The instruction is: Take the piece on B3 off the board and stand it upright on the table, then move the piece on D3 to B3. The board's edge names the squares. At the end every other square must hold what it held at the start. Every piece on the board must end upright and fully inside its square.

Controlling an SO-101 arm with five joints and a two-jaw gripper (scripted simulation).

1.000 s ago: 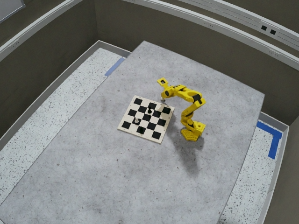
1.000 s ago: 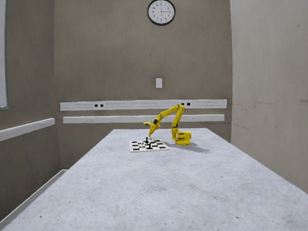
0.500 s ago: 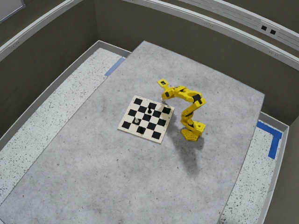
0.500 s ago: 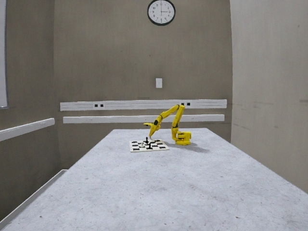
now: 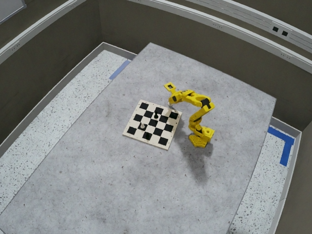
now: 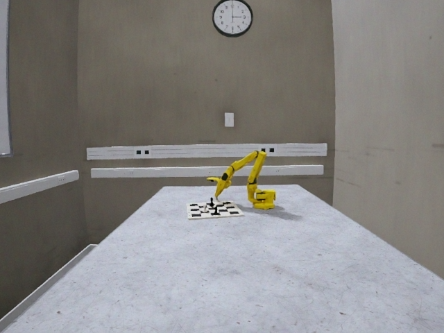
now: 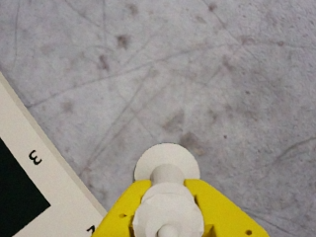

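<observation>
White chess piece (image 5: 169, 104) (image 6: 217, 198) (image 7: 168, 212): off the board and just beside its edge, over the table; roughly upright, with its broad base forward of the jaws in the wrist view. Whether the base touched the table could not be told.
Gripper (image 5: 169, 102) (image 6: 217, 196) (image 7: 168, 183): nearly closed, its yellow jaws on either side of the white piece's stem, below the wide collar; it had hold of that piece.
Table (image 5: 113, 176) (image 6: 222, 258) (image 7: 222, 99): lower than the board's top. The step in hand seemed to be standing the piece on the board; it called for a level base and a slow descent to full contact before release.
Release: one jaw moved, so a quick opening could have pushed the piece over. A small, slow opening and a straight lift past the collar looked best.
Board (image 5: 156, 144) (image 6: 229, 216) (image 7: 74, 217): close by, its raised edge a tipping risk if the base overlapped it.
Pieces on the board: a white one (image 5: 142, 126) (image 6: 205, 208) and two black ones, seemingly upright. Their square names could not be read; the D3 move appeared yet to be done.
</observation>
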